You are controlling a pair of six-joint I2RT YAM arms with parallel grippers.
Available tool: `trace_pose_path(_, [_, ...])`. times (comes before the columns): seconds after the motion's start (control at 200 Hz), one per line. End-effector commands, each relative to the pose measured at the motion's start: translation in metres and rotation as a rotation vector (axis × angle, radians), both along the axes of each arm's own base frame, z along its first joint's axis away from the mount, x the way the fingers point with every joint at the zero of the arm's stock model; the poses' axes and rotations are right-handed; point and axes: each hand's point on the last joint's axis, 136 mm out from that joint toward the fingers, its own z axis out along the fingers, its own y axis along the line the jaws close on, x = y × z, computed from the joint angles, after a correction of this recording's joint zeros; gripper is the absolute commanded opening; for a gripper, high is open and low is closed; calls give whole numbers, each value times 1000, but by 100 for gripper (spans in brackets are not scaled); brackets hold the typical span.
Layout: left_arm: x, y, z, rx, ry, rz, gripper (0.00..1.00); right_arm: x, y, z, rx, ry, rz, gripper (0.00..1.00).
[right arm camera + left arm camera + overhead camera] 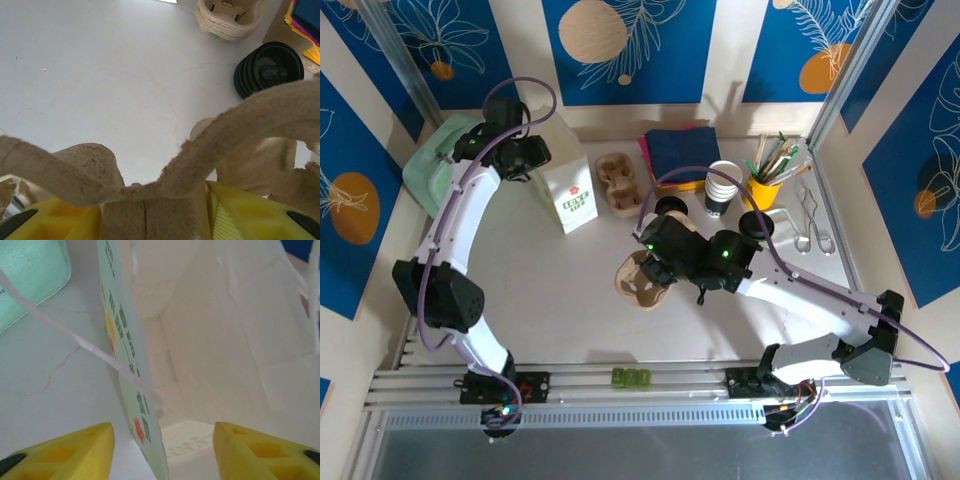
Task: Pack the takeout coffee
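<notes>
The takeout coffee, a stack of white ribbed cups (pixel 723 187) with a dark lower part, stands upright at the back right of the table, apart from both grippers. My right gripper (pixel 655 262) (pixel 150 215) is shut on the wall of a brown cardboard cup carrier (pixel 642 280) (pixel 240 125) near the table's middle. At the back left, my left gripper (pixel 535 158) (pixel 162 440) is open and straddles the top edge of a white paper bag (pixel 570 187) (pixel 235 340), one finger inside and one outside. The bag's printed wall (pixel 142 425) hangs between the fingers without touching them.
A stack of spare carriers (pixel 618 180) (pixel 230 17) sits behind the held one, with black lids (pixel 672 210) (pixel 270 70) to its right. Folded cloths (pixel 682 152), a yellow utensil cup (pixel 767 188), tongs (pixel 810 228) and a green pouch (pixel 432 160) line the back.
</notes>
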Motion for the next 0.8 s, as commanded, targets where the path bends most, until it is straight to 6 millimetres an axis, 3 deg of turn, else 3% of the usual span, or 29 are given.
trace_pose_path(0.0, [2,9,2,11,14,39,49,-7,-5,3,18,7,-5,47])
trace_pose_path(0.2, [4,10,-9,23,53,43,33,-9,-8,5,30,8,-7,47])
trace_pose_path(0.545, [-8,8,-2,15,51,16,3,-10,-12,13,49,3,-22,47])
trace_pose_path(0.795, [-40,2,5,-25,67,-37,0,-10,-15,18,48,-3,-30,47])
